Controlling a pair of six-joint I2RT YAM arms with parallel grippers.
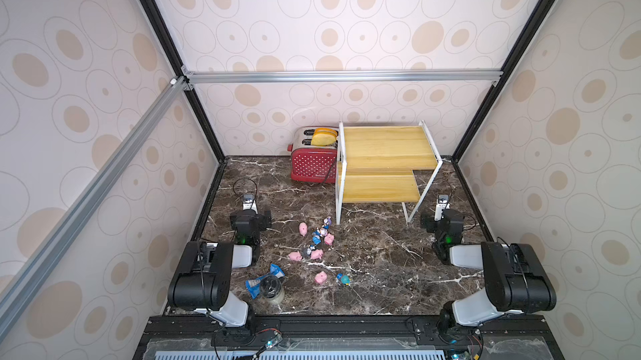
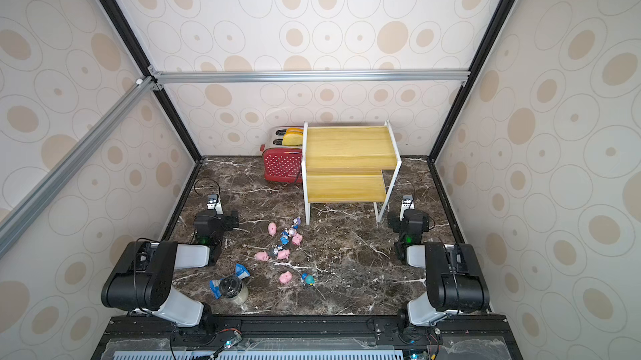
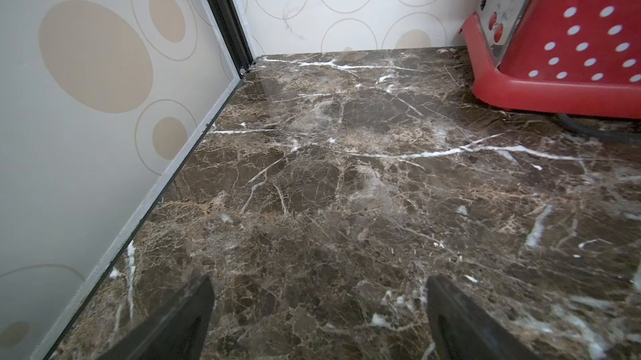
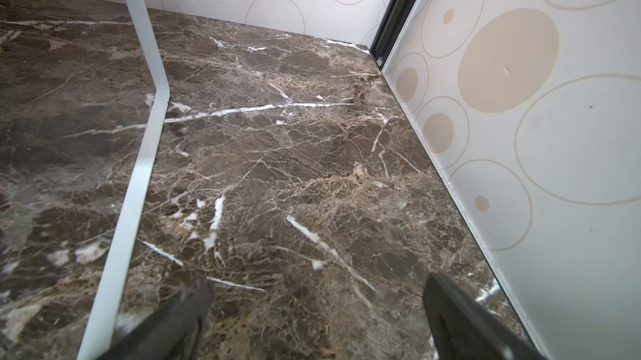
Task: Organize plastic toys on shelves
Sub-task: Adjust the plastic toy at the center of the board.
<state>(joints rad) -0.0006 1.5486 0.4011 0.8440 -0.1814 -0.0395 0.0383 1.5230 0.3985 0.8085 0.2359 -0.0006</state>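
toys (image 1: pixel 316 254) loose on the table (image 1: pixel 381 271); left gripper (image 3: pixel 319 283) and right gripper (image 4: pixel 319 282) both wide open, holding nothing.
pigs (image 1: pixel 303 228) and figurines (image 1: pixel 316 239) lie scattered mid-table, just in front of the shelves (image 1: pixel 381 188), which stand at the back edge beside the toaster (image 1: pixel 312 164). left gripper is near the left edge, right gripper near the right edge beside the shelves. jar (image 1: pixel 272 289) and wrapper (image 1: pixel 277 269) sit near the front edge.

Toys loose on marble table (image 2: pixel 347 271), in front of shelves (image 2: pixel 350 146).
Pink pigs (image 2: pixel 272 228) & tiny figurines (image 2: pixel 286 235) clustered mid-table, near shelves' left front leg; one pig (image 2: pixel 285 277) + blue figurine (image 2: pixel 308 280) lie apart, nearer front edge. Red polka-dot toaster (image 2: pixel 281 167) just beside shelves, on left. Dark-lidded jar (image 2: pixel 230 287) touching blue wrapper (image 2: pixel 242 271), front-left.
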